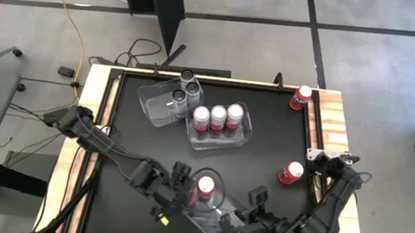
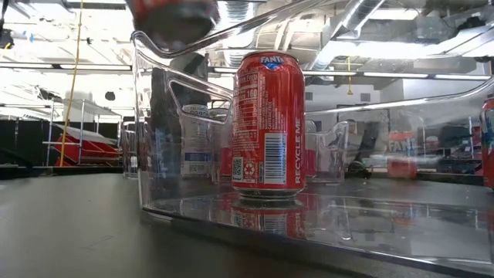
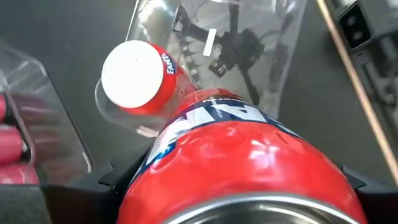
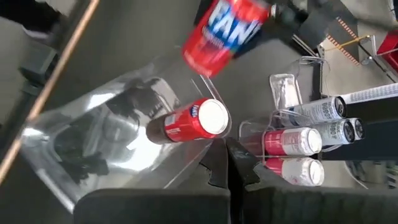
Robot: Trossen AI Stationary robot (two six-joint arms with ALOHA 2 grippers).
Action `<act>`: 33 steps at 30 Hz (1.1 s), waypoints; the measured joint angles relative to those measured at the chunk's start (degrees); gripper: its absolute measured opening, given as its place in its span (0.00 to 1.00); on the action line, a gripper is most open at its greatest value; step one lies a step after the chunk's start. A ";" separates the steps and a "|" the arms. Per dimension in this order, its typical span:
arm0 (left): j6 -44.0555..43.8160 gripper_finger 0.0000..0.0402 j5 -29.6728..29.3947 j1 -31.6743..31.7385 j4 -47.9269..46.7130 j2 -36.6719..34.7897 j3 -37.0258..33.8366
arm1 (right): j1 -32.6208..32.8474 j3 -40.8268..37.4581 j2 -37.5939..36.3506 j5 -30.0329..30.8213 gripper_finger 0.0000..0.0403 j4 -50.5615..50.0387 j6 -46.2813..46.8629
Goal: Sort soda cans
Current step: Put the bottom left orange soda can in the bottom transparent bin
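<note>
Overhead and table-level views of a can-sorting task. The left gripper (image 1: pixel 197 196) hangs over the near clear bin (image 1: pixel 218 229) at the near edge of the table (image 1: pixel 266 151), its fingers spread wide around a red held can (image 3: pixel 242 162), which it carries above the bin and not yet on its floor. In the low view the held can shows only as a dark red shape at the top edge, above the bin's wall. One red standing can (image 2: pixel 268 123) is upright inside this bin.

Farther off, near the table's middle, a second bin (image 1: pixel 246 133) holds three red-and-white cans (image 1: pixel 218 116) in a row. Just beyond it, a third bin (image 1: pixel 150 102) holds what appear to be three grey cans (image 1: pixel 188 87), though the overhead view is too coarse for a sure count. Two red cans remain loose on the right: one at the far corner (image 1: pixel 300 97), one at mid-table (image 1: pixel 291 172).

The right gripper (image 4: pixel 227 163) waits with fingers shut and empty beside the near bin's right end.

Risk: the held can hangs close to the standing can. Lowered off-line, it may strike the standing can's top or the bin's rim and topple either; an early release would let it fall and roll.
</note>
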 joint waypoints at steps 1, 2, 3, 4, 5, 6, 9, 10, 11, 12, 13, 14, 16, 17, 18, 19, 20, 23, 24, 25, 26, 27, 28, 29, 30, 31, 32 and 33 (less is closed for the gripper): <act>1.35 0.73 0.00 0.27 0.09 1.10 0.56 | 0.37 0.00 -0.24 0.01 0.01 0.02 0.58; 2.44 0.73 0.02 0.54 0.29 2.22 1.03 | 0.73 0.00 -0.46 0.06 0.01 0.00 1.01; 3.37 0.73 0.03 0.79 0.76 3.10 1.45 | 1.04 0.00 -0.66 0.07 0.01 0.02 1.39; 4.19 0.73 0.54 1.03 1.20 3.73 1.68 | 1.36 0.00 -0.79 0.09 0.01 0.02 1.63; 4.74 0.73 1.49 1.27 1.53 4.37 1.78 | 1.61 0.00 -0.82 0.14 0.01 0.01 1.89; 5.10 0.73 2.29 1.44 1.97 5.01 1.81 | 1.85 0.00 -0.84 0.20 0.01 0.00 1.95; 6.03 0.73 3.67 1.64 3.70 6.32 1.78 | 2.11 0.00 -0.84 0.18 0.01 0.00 2.09; 6.08 0.73 3.91 1.64 4.15 6.45 1.84 | 2.13 0.00 -0.84 0.17 0.01 0.02 2.29; 6.09 0.73 4.30 1.64 4.28 6.45 1.88 | 2.11 0.00 -0.84 0.23 0.01 0.02 2.52; 6.01 0.73 4.39 1.68 4.17 6.42 1.92 | 2.11 0.00 -0.84 0.26 0.01 0.00 2.53; 5.86 0.73 4.33 1.68 4.13 6.45 1.92 | 2.11 0.00 -0.84 0.25 0.01 0.01 2.52; 5.84 0.73 4.42 1.89 4.32 6.91 1.98 | 2.11 0.00 -0.84 0.24 0.01 0.02 2.52; 5.77 0.73 4.63 2.02 4.54 7.33 1.99 | 2.06 0.00 -0.84 0.26 0.01 0.00 2.51; 5.37 0.73 4.87 2.09 4.38 7.72 1.96 | 2.06 0.00 -0.84 0.27 0.01 0.00 2.52; 5.12 0.73 5.22 2.44 4.68 8.22 1.96 | 2.06 0.00 -0.84 0.28 0.01 0.00 2.51; 5.04 0.73 5.67 2.71 5.19 8.62 1.97 | 2.06 0.00 -0.84 0.28 0.01 0.02 2.50; 4.96 0.73 6.00 2.80 5.47 9.19 2.03 | 2.06 0.00 -0.81 0.26 0.01 0.01 2.50; 4.48 0.73 6.98 3.24 4.58 11.48 1.97 | 2.06 0.00 -0.81 0.28 0.01 0.02 2.52; 4.18 0.73 7.61 3.29 4.63 12.10 1.96 | 2.13 0.00 -0.81 0.26 0.01 -0.02 2.52; 4.18 0.73 7.69 3.30 4.98 12.40 1.96 | 2.25 0.00 -0.81 0.26 0.01 0.00 2.54; 4.19 0.73 7.56 3.35 5.05 12.66 1.99 | 2.39 0.00 -0.81 0.26 0.01 0.01 2.55; 4.10 0.73 7.64 3.54 4.99 12.76 1.99 | 2.44 0.00 -0.81 0.26 0.01 0.01 2.55; 4.00 0.73 7.96 3.59 5.00 12.80 1.99 | 2.44 0.00 -0.81 0.26 0.01 0.00 2.55; 3.75 0.73 8.01 3.65 5.03 12.81 1.99 | 2.44 0.00 -0.81 0.25 0.01 0.01 2.58; 3.59 0.73 7.96 3.86 5.05 12.81 1.99 | 2.48 0.00 -0.81 0.26 0.01 0.01 2.81; 3.36 0.73 7.96 4.07 4.98 12.81 1.99 | 2.48 0.00 -0.81 0.22 0.01 0.00 2.92; 3.00 0.73 8.09 4.26 5.00 12.85 1.99 | 2.48 0.00 -0.81 0.22 0.01 0.02 2.96; 2.67 0.73 8.14 4.45 4.97 12.87 1.99 | 2.48 0.00 -0.81 0.22 0.01 0.00 2.98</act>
